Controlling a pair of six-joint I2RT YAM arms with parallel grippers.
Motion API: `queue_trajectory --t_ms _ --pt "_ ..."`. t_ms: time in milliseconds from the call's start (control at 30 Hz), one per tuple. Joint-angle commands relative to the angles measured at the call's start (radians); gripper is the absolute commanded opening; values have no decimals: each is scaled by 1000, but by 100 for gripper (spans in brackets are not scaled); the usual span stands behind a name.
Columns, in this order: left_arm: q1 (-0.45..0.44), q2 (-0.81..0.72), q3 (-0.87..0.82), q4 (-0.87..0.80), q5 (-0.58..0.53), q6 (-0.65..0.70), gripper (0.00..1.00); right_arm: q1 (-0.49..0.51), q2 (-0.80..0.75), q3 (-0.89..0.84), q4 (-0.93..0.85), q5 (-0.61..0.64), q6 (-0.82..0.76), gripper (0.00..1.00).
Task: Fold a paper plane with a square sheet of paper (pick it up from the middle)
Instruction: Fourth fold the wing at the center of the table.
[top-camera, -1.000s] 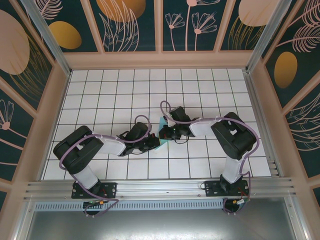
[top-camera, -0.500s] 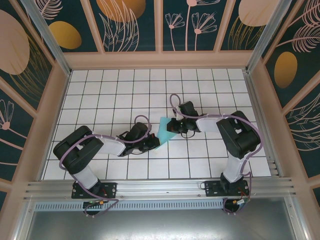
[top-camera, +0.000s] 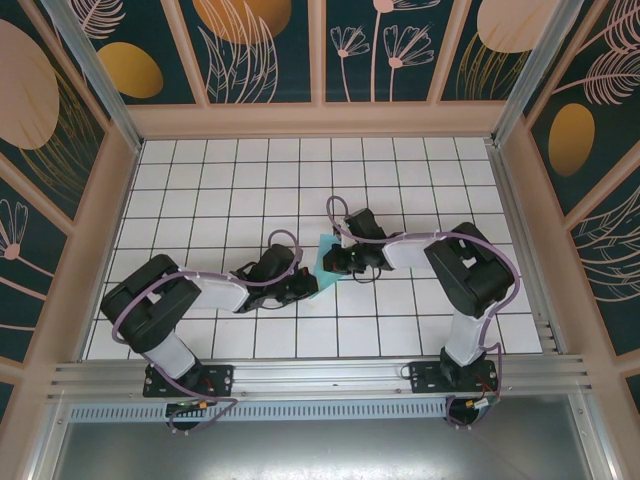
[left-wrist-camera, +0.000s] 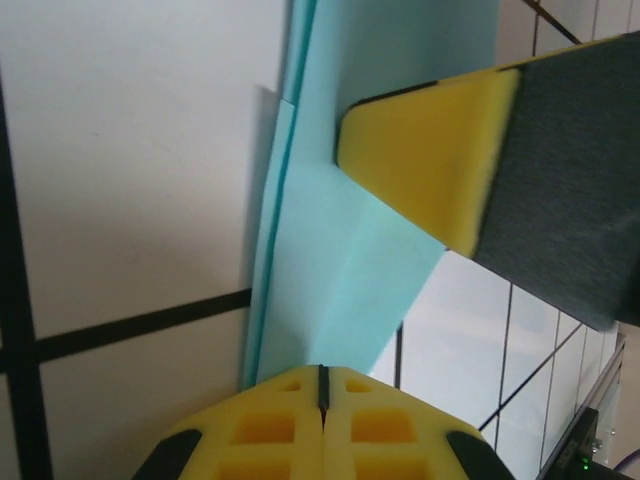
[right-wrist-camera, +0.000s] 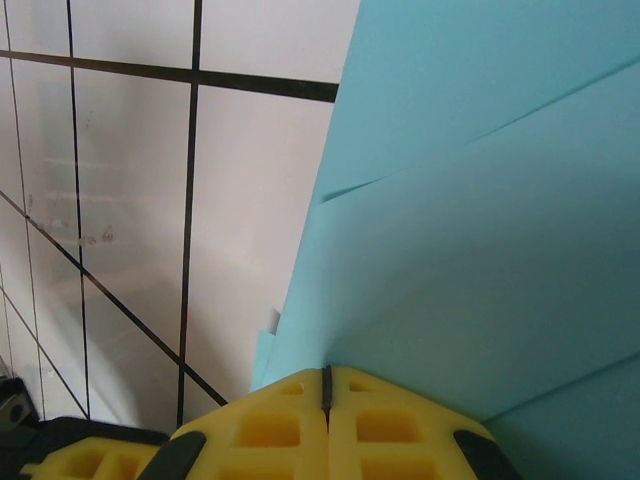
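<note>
The left gripper (top-camera: 309, 284) is lying low just left of the table's (top-camera: 200, 180) middle, its jaws closed on the near end of the paper plane (top-camera: 322, 251). The folded turquoise plane is lying at the table's centre. The right gripper (top-camera: 335, 264), closed tight, is meeting the plane's right side.

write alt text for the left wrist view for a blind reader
A folded turquoise paper plane lies on the white tiled table, its near end between the tips of the left gripper. From the upper right, the right gripper's yellow-padded fingers reach over it.
</note>
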Motion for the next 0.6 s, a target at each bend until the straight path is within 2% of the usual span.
queue_trajectory --t_ms 0,133,567 --pt "3 -80 -6 -40 -21 31 7 -11 41 0 -52 68 -1 5" --pt "6 -90 5 -36 -22 36 11 -4 45 -7 -43 60 1 5" --pt "6 33 3 -79 -2 1 6 4 61 -1 -49 59 7 5"
